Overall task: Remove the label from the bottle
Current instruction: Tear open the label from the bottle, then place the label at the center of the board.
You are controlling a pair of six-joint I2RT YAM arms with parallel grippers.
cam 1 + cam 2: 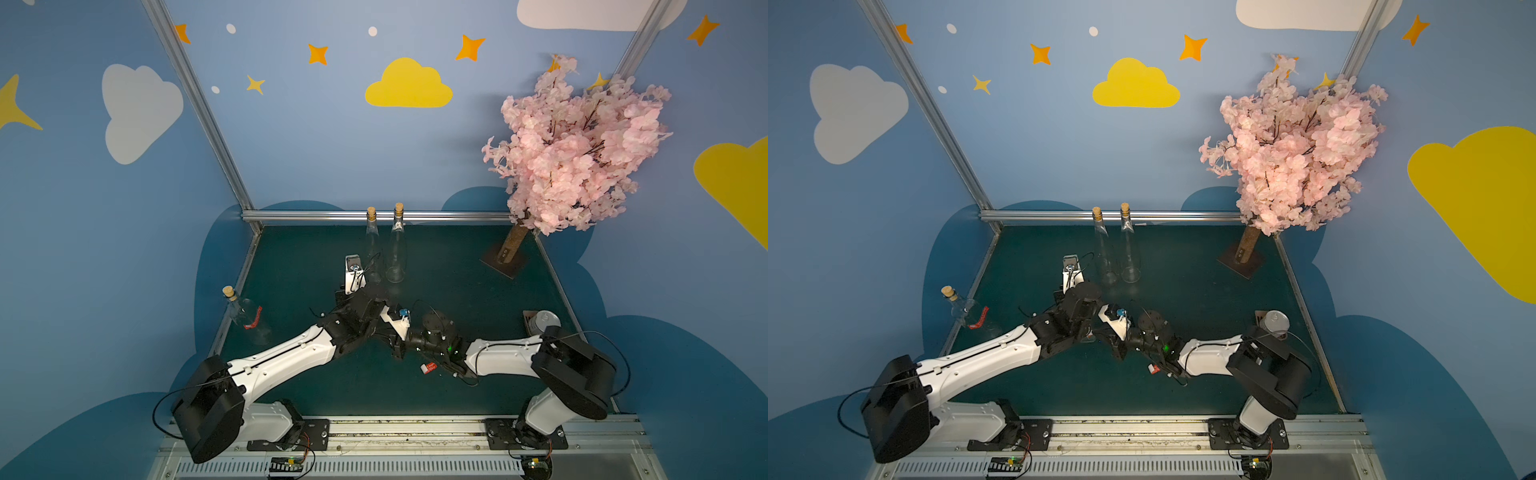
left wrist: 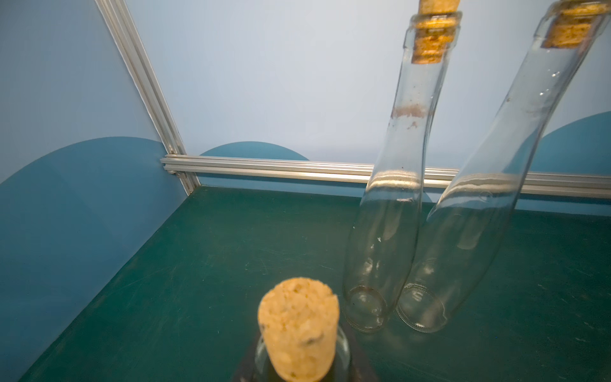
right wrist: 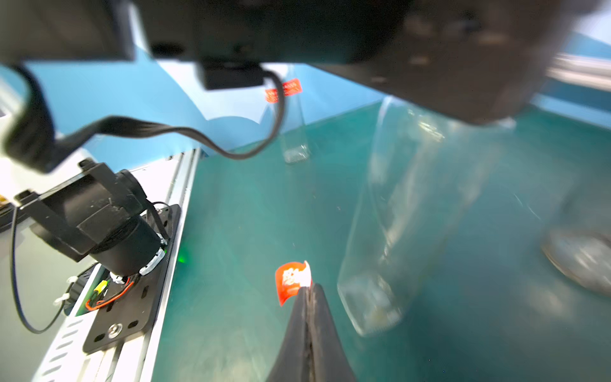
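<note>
- Your left gripper (image 2: 301,367) is clamped around the neck of a clear glass bottle (image 3: 396,215) with a tan cork stopper (image 2: 299,324), mid-table over the dark green tabletop (image 1: 457,266).
- Blur hides whether that bottle's base touches the tabletop.
- Your right gripper (image 3: 309,292) has its fingers pressed together, pinching a curled red-and-white paper label (image 3: 291,281). The label is off the glass, just nearer than the held bottle.
- Two tall clear corked bottles (image 1: 397,249) stand side by side toward the far edge.
- You'll see a red-labelled clear bottle (image 1: 247,316) at the left edge.
</note>
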